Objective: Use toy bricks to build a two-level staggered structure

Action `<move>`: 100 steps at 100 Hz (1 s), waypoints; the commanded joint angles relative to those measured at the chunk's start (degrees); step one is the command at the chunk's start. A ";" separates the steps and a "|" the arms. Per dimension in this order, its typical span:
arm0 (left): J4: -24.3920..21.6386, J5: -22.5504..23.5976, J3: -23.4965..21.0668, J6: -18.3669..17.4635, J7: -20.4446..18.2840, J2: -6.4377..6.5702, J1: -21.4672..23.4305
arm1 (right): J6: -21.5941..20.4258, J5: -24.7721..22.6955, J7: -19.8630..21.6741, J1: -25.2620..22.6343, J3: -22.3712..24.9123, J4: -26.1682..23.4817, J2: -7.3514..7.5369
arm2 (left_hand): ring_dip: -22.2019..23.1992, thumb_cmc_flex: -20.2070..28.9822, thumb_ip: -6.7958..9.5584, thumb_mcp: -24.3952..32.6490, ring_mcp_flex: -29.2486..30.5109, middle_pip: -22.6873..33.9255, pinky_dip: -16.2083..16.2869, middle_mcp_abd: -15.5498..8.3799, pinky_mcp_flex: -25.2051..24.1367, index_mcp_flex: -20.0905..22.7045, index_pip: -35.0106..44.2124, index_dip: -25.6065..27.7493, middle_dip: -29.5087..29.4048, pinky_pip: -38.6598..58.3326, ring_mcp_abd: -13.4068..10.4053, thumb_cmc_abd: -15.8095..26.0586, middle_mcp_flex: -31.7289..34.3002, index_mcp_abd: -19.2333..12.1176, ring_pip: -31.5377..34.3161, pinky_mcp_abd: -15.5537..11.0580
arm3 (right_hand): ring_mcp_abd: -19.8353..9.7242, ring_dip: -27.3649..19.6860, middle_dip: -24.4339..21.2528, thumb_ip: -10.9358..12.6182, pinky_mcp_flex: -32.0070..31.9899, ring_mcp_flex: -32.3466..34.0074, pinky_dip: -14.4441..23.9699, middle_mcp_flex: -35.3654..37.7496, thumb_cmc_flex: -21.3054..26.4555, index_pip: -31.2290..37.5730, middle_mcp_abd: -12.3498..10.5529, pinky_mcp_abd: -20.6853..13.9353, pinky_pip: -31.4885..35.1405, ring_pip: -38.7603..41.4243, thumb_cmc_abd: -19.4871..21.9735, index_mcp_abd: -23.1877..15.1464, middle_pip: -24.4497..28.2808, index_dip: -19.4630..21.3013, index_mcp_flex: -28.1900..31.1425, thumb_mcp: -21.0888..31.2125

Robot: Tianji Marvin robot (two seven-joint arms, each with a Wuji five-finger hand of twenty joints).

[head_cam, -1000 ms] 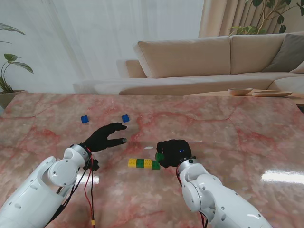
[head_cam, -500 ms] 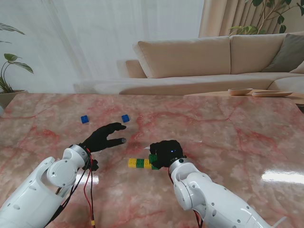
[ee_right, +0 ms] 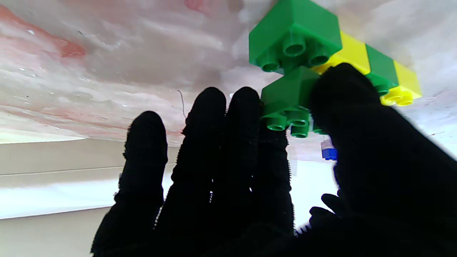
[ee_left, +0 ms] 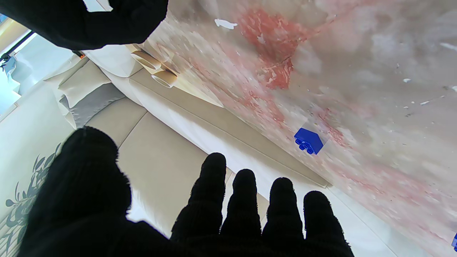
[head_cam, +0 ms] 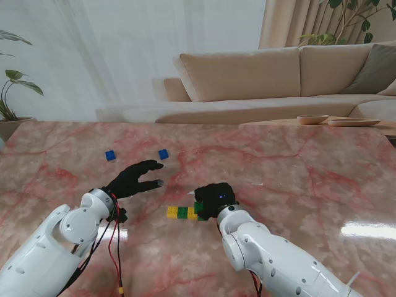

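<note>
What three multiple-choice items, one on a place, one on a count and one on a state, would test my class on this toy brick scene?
1. Where do the two loose blue toy bricks lie relative to the row of yellow and green toy bricks?
A. Farther from me
B. Nearer to me
C. Stacked on the row

2. How many bricks of the row show to the left of the right hand in the stand view?
A. One
B. Three
C. Six

3. What is the right hand doing?
A. Resting flat and empty
B. Pinching a green toy brick
C. Holding a blue brick

Key: 1 A, the blue toy bricks sit farther off than the row. 2 B, yellow, green and yellow show there. 3 B, the right hand pinches the green toy brick at the row's end, as the right wrist view shows.
</note>
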 commanded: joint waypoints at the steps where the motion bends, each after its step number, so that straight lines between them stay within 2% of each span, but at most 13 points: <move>1: -0.15 0.00 -0.02 0.19 -0.17 0.09 0.32 | 0.38 0.62 1.38 0.03 -0.05 0.39 -0.31 | -0.56 -0.41 1.69 -1.84 -1.75 -0.98 -0.64 -0.10 -0.23 0.30 -0.90 -0.37 -0.46 1.11 -2.55 2.25 -1.84 0.61 -1.36 -1.83 | -0.46 1.08 0.33 -0.20 -0.49 -1.25 0.12 -0.87 1.61 3.25 -0.77 -0.73 2.21 1.40 3.35 -4.14 1.04 1.13 1.95 1.36; 68: -0.16 -0.12 -0.63 0.03 -0.36 0.14 0.63 | 3.03 1.06 2.93 1.19 -2.39 0.29 -0.39 | -0.58 -0.17 1.63 -1.83 -1.79 -1.08 -0.74 -0.15 -0.28 0.36 -0.94 -0.33 -0.49 1.03 -2.50 2.22 -1.84 0.62 -1.41 -1.63 | -0.71 2.08 -0.31 1.12 -1.71 -2.92 0.61 -2.69 -0.20 -0.81 -1.05 -1.12 1.90 2.79 3.91 -3.24 3.27 2.91 2.72 -2.56; 71: -0.15 -0.13 -0.66 0.02 -0.39 0.15 0.64 | 3.08 1.16 3.00 1.22 -2.45 0.28 -0.40 | -0.59 -0.12 1.64 -1.81 -1.85 -1.10 -0.75 -0.07 -0.30 0.32 -0.96 -0.34 -0.49 1.02 -2.42 2.23 -1.88 0.67 -1.43 -1.60 | -0.68 2.08 -0.49 1.23 -1.89 -3.13 0.61 -2.99 -0.34 -1.20 -1.01 -1.18 1.79 2.72 3.93 -3.05 3.22 3.06 2.70 -2.73; 75: -0.14 -0.16 -0.70 0.03 -0.46 0.16 0.66 | 3.23 1.29 3.09 1.27 -2.58 0.24 -0.42 | -0.59 -0.16 1.62 -1.85 -1.82 -1.10 -0.74 -0.10 -0.30 0.33 -0.97 -0.34 -0.49 1.03 -2.49 2.24 -1.87 0.64 -1.43 -1.53 | -0.67 2.21 -1.95 2.07 -2.06 -3.38 0.89 -3.48 -0.34 -3.89 -1.00 -1.20 1.58 2.71 4.16 -2.74 3.99 5.62 3.28 -3.65; 83: -0.18 -0.22 -0.79 0.12 -0.59 0.18 0.70 | 3.42 1.23 3.37 1.36 -2.77 0.12 -0.38 | -0.60 -0.07 1.62 -1.85 -1.81 -1.11 -0.75 -0.05 -0.33 0.37 -0.99 -0.33 -0.50 1.02 -2.48 2.18 -1.84 0.59 -1.44 -1.45 | -0.66 2.17 -2.45 2.08 -2.16 -3.62 0.92 -3.79 -0.72 -4.43 -1.02 -1.21 1.51 2.57 4.20 -2.49 3.81 5.89 3.32 -3.99; 87: -0.21 -0.24 -0.85 0.15 -0.63 0.19 0.74 | 3.52 1.29 3.67 1.40 -2.84 -0.01 -0.34 | -0.60 -0.04 1.61 -1.85 -1.76 -1.09 -0.75 -0.10 -0.33 0.39 -0.98 -0.32 -0.49 1.02 -2.47 2.14 -1.78 0.61 -1.42 -1.40 | -0.63 2.16 -4.21 2.54 -2.32 -3.81 1.03 -4.02 -0.65 -5.65 -1.06 -1.25 1.40 2.46 4.31 -2.38 4.03 6.92 3.55 -4.65; 100: -0.22 -0.32 -0.96 0.11 -0.71 0.20 0.78 | 3.81 1.07 4.44 1.46 -2.99 -0.42 -0.18 | -0.62 -0.01 1.60 -1.86 -1.75 -1.12 -0.74 -0.10 -0.35 0.40 -0.99 -0.30 -0.50 1.04 -2.46 2.10 -1.80 0.58 -1.45 -1.23 | -0.63 2.09 -4.73 2.82 -2.71 -4.35 1.01 -4.64 -0.87 -6.47 -1.02 -1.30 1.15 2.20 4.22 -2.00 4.04 7.17 3.38 -5.00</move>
